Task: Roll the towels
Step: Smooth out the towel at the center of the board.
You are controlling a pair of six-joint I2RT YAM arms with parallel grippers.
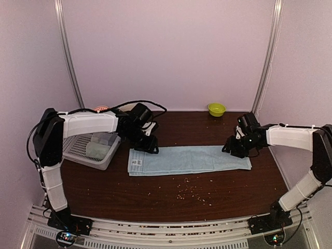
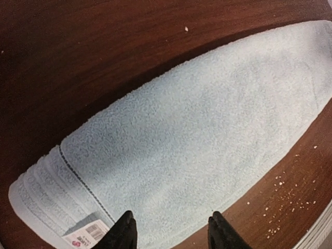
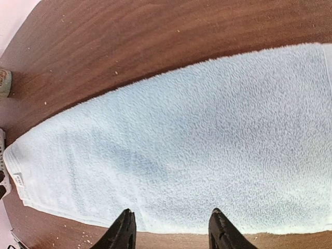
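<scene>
We count one dark wooden table (image 1: 104,187) under everything. Two arms reach in over it: the left arm (image 1: 88,124) and the right arm (image 1: 290,137), one at each end of the cloth.

We see one light blue towel (image 1: 189,160) on the table. It lies flat as a long, narrow strip running left to right across the middle.

One white mesh basket (image 1: 98,163) sits at the left, just beside the towel's left end. Inside it lies one pale mint cloth (image 1: 97,149); we cannot make out any detail on it.

Two grippers. The left gripper (image 2: 168,223) hangs over the towel's left end, its fingers parted and nothing between them. The right gripper (image 3: 171,220) hangs over the right end, its fingers likewise apart and holding nothing.

One green bowl (image 1: 217,109) stands at the back edge, well apart from the towel. One printed label (image 2: 85,233) shows at the towel's left corner. Pale crumbs (image 1: 194,193), too many to count, dot the wood in front of the towel.
</scene>
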